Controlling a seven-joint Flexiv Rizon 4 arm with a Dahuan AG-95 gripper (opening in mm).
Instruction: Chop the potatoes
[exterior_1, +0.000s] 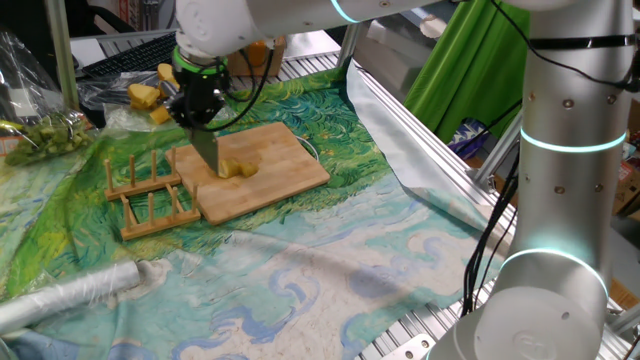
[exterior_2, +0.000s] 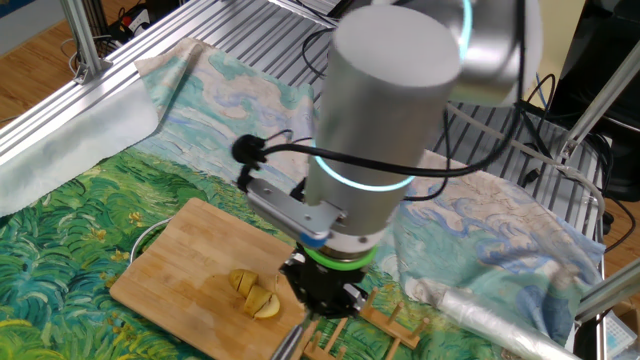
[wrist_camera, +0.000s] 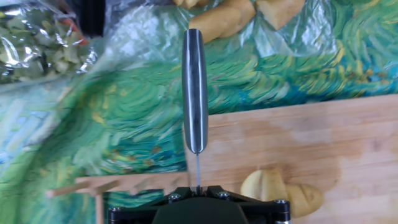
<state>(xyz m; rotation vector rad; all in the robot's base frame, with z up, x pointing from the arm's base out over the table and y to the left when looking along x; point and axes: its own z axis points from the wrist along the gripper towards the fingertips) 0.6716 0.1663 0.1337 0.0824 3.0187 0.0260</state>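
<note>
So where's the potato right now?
In the one fixed view the potato lies in pieces near the middle of the board, just right of the knife, with the rack further left.

You cannot see the fingertips of the gripper (wrist_camera: 198, 198) in the hand view; a dark housing covers them at the bottom edge. The knife (wrist_camera: 195, 93) shows there as a thick metal handle and a thin spine; where it is clamped is hidden. In the other fixed view the arm's body blocks part of the wooden board (exterior_2: 185, 270), and the rack (exterior_2: 385, 320) is cut off by the lower edge. The potatoes (wrist_camera: 280, 194) run partly under the housing, so you cannot count the slices.
</note>
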